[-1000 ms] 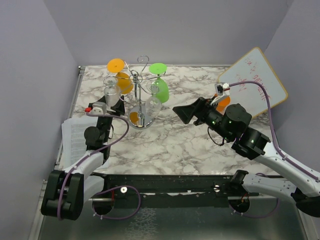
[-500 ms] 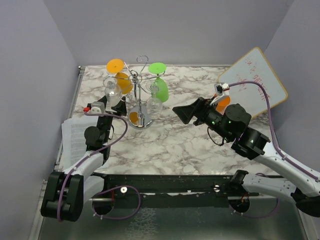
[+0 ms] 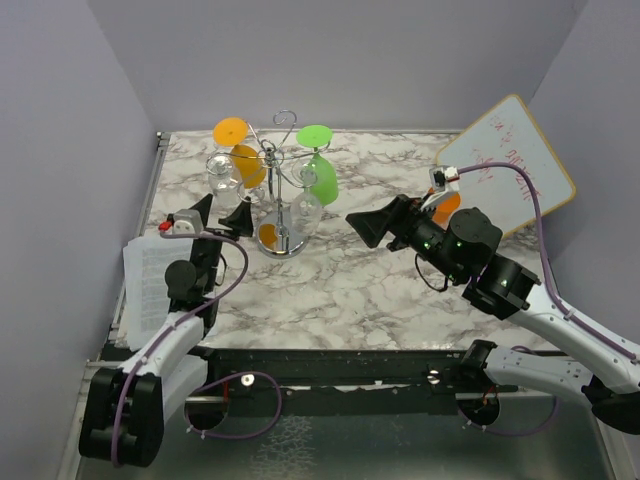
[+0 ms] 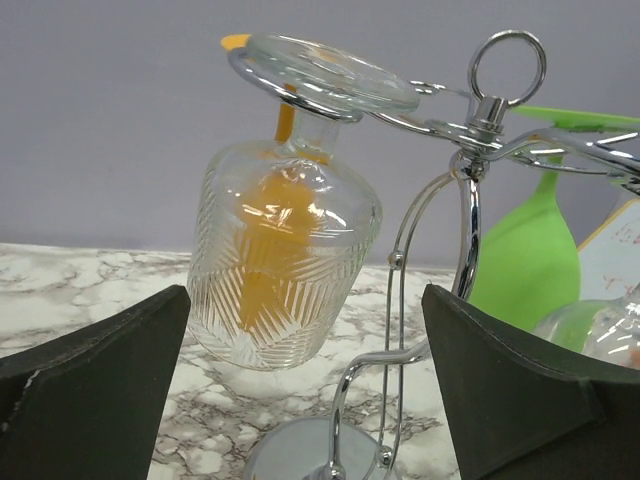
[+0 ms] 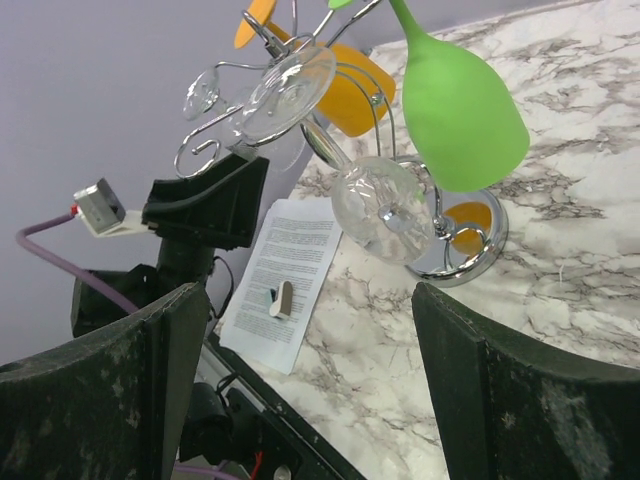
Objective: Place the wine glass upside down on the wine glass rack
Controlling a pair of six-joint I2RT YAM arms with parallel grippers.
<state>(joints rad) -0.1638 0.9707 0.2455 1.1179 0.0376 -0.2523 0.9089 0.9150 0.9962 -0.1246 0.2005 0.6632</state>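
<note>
The left pincer (image 3: 225,206) had spread wide and backed off the clear wine glass (image 4: 285,265), leaving it hanging upside down on the wine glass rack (image 4: 468,230), so placement looked done.

Reference: wine glass rack (image 3: 278,195).
- Left of rack: blocked by hanging clear wine glass (image 3: 222,172), orange glass (image 3: 246,162) just behind. Left gripper (image 3: 218,213) near, jaws spread, clear of glass.
- Right of rack: blocked by green glass (image 3: 323,182), second clear glass (image 3: 306,208) close beside.
- Near side of rack: open marble table (image 3: 340,290).
- Further right of rack: open gap up to right gripper (image 3: 372,226), whiteboard (image 3: 508,165) beyond.
</note>
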